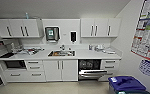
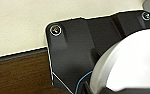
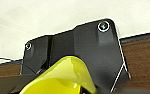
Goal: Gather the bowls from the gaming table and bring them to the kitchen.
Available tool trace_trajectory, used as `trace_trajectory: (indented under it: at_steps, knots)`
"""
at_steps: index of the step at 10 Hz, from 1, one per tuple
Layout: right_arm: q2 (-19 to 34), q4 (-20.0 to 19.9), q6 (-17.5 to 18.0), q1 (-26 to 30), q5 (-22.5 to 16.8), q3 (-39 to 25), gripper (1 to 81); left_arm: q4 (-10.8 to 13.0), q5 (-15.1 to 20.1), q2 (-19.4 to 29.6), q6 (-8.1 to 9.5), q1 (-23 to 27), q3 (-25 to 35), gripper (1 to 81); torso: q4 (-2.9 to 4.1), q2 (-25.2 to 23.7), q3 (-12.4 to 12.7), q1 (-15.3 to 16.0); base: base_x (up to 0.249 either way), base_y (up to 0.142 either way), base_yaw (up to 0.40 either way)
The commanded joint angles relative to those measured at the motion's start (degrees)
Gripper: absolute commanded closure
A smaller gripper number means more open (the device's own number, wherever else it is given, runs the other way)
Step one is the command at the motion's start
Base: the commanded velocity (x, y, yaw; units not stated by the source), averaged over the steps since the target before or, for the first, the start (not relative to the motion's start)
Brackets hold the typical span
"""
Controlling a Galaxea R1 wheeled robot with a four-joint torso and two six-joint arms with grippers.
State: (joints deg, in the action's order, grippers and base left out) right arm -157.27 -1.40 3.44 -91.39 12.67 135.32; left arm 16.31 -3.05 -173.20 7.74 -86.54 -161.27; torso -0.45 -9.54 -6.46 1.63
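Though fingers blur beyond telling open from closed at either claw, can make out one white bowl [image 2: 131,62], smooth and round, cut off at the frame's edge, close against the left wrist; one glossy yellow bowl [image 3: 63,77], likewise cropped, against the right. Ahead, facing the kitchen: white countertop [image 1: 86,53], steel sink [image 1: 61,53], open dishwasher [image 1: 89,70].

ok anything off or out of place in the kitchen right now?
The dishwasher under the countertop stands with its door partly dropped open while every cabinet door is shut. The counter's left end is cluttered with loose items too blurred to name. The blue bin sits with its lid on. No spill shows on the floor.
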Motion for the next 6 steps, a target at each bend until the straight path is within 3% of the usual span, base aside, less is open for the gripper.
trace_trajectory:
  at_steps: [1,6]
  knots:
    - [1.5,0.4,-0.1,2.2,-2.2,-0.2,81.1,0.2,2.1,0.0,0.08,2.4,0.3,81.1,0.00,0.0,0.0,0.0,0.115,0.000,0.000]
    - [1.1,0.3,-0.1,2.3,-2.2,0.1,81.1,0.3,2.1,0.0,0.08,2.4,0.3,81.1,0.00,-0.1,0.0,-0.2,0.126,0.000,0.000]
